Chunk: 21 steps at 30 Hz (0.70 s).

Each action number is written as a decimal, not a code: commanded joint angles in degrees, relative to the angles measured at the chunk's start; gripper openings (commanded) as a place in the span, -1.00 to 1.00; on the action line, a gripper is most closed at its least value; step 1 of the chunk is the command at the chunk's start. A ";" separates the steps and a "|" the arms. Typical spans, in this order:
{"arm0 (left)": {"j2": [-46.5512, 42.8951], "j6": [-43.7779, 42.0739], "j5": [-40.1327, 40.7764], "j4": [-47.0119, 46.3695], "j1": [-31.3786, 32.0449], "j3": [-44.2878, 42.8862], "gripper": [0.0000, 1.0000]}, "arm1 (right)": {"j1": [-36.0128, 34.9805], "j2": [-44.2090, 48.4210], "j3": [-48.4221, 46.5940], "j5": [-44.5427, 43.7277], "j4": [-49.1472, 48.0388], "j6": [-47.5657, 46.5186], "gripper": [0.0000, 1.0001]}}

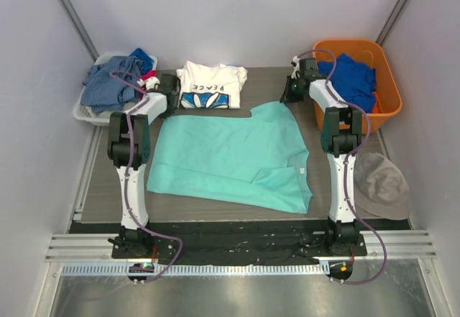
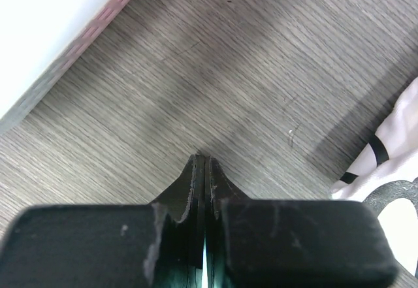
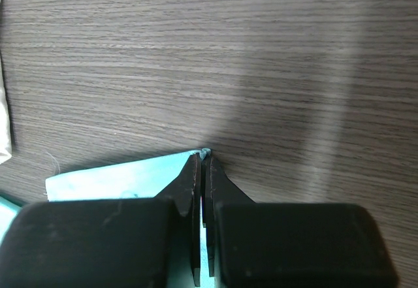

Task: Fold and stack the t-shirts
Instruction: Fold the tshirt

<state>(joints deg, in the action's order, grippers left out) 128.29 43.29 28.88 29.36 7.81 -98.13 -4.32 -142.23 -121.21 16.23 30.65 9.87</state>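
The teal t-shirt [image 1: 230, 155] lay spread across the middle of the surface [image 1: 115, 195], plain and short-sleeved. It was mostly flat, with a crease running across its right part and a small pale tag near its right edge. The white t-shirt [image 1: 210, 85] sat folded just behind it at the back of the surface, its top face printed "PEACE" over blue petals.

The left end effector [image 2: 205, 164] was down at the shirt's far left corner, fingers pressed together with a sliver of teal showing between them. The right end effector [image 3: 204, 160] was clamped on the far right corner, a tip of teal cloth poking out past its fingertips.

From above, the far left corner was hidden under the wrist, so that grip could only be read from the wrist camera. In the left wrist view the white t-shirt was cut off at the right edge, and only a strip of the white basket [image 1: 85, 112] showed. That basket held grey-blue clothes [image 1: 111, 83]. The orange basket [image 1: 392, 94] held a blue garment [image 1: 352, 76]. A grey cloth item [image 1: 381, 184] right of the surface was hard to make out
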 commanded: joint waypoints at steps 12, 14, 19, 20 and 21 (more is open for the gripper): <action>-17.71 -0.92 5.04 -2.12 -0.17 16.29 -1.00 | 0.45 22.14 15.46 -6.56 -4.45 7.44 -0.98; -18.77 -1.01 5.48 -2.21 -0.17 17.88 -1.00 | 0.36 25.15 19.85 -6.82 -5.07 8.32 -0.98; -21.15 -1.80 5.92 -2.47 -0.25 20.51 -1.00 | 0.36 34.12 29.16 -7.62 -5.61 10.61 -0.99; -21.32 -1.80 5.92 -2.38 -0.17 20.95 -1.00 | 0.36 35.35 30.67 -7.70 -5.78 10.87 -0.98; -21.59 -1.80 5.83 -2.38 -0.17 21.31 -1.00 | 0.36 36.84 32.25 -7.96 -5.87 11.66 -0.98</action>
<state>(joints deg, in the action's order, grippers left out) 109.43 42.59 32.08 28.29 7.86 -78.56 -4.25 -111.35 -94.52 10.09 26.87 18.52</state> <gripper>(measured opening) 0.017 0.032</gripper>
